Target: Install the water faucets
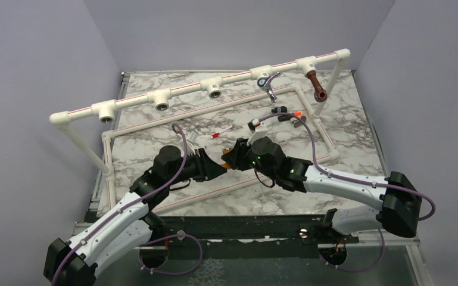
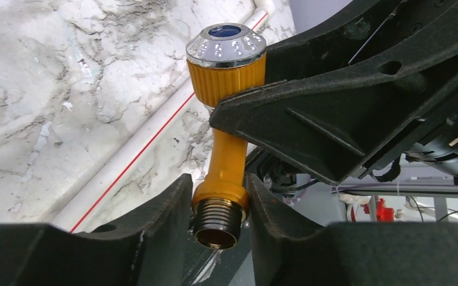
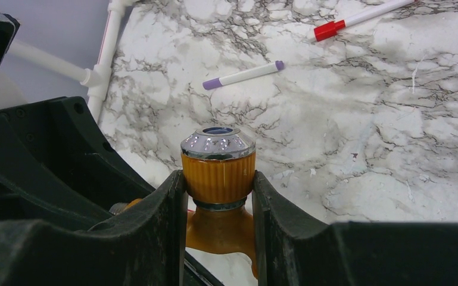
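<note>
While right jaws clench yellow faucet (image 2: 226,155) knob (image 3: 218,144), left jaws pinch threaded end (image 2: 216,221): mistimed release could drop it.

Our left gripper (image 2: 219,205) and right gripper (image 3: 218,196) meet mid-table, both pinching the mustard-yellow faucet (image 2: 226,77), so there's no gap between them. The raised pipe rail (image 1: 184,89) bars the back, with the chrome faucet (image 1: 269,86) and copper faucet (image 1: 317,86) hanging off its right end. There's open marble table (image 1: 357,143) far right.

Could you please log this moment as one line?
right gripper: on yellow faucet knob | left gripper: on its threaded end | fitted: chrome faucet, copper faucet
</note>
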`<state>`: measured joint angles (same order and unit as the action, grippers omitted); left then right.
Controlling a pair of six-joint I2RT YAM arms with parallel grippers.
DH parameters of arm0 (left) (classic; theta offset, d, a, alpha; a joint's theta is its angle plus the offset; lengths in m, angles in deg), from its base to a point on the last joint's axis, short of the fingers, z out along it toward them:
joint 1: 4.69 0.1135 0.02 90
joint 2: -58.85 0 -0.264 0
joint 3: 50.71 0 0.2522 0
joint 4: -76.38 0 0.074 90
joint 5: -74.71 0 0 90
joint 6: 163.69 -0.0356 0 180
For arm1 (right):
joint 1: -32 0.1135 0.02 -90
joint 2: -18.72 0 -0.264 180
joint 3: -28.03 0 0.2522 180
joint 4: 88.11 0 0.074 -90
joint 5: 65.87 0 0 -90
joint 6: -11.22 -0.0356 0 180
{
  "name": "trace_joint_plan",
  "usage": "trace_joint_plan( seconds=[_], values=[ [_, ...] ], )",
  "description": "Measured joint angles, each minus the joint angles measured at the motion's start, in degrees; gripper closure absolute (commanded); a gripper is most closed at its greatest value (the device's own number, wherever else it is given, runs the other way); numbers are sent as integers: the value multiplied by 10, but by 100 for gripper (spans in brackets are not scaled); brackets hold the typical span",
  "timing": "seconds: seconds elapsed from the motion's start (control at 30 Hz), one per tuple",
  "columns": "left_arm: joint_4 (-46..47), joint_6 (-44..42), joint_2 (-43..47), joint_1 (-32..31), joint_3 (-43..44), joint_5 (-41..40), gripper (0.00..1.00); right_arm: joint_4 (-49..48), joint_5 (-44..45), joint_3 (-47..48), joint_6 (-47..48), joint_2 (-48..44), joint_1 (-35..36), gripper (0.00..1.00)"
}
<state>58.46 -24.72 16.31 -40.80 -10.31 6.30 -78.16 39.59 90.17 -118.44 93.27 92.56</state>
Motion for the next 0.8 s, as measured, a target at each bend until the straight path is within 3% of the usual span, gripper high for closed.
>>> trace_joint_plan(
  seconds=[0.13, 0.27, 0.4, 0.47, 0.63, 0.8],
  values=[
    [17, 9, 4, 0, -6, 9, 72, -4, 0, 0, -3, 0, 1, 99],
    [34, 19, 9, 0, -14, 14, 99, -9, 0, -3, -4, -3, 1, 100],
    [46, 27, 11, 0, -22, 20, 100, -17, -1, -15, -7, -11, 2, 99],
    [50, 29, 11, 0, -22, 23, 100, -22, -1, -20, -9, -15, 2, 89],
    [58, 29, 12, 0, -22, 31, 100, -27, -1, -33, -13, -33, 2, 51],
    [64, 27, 23, -1, -22, 41, 100, -34, -1, -64, -26, -77, 3, 29]
  ],
)
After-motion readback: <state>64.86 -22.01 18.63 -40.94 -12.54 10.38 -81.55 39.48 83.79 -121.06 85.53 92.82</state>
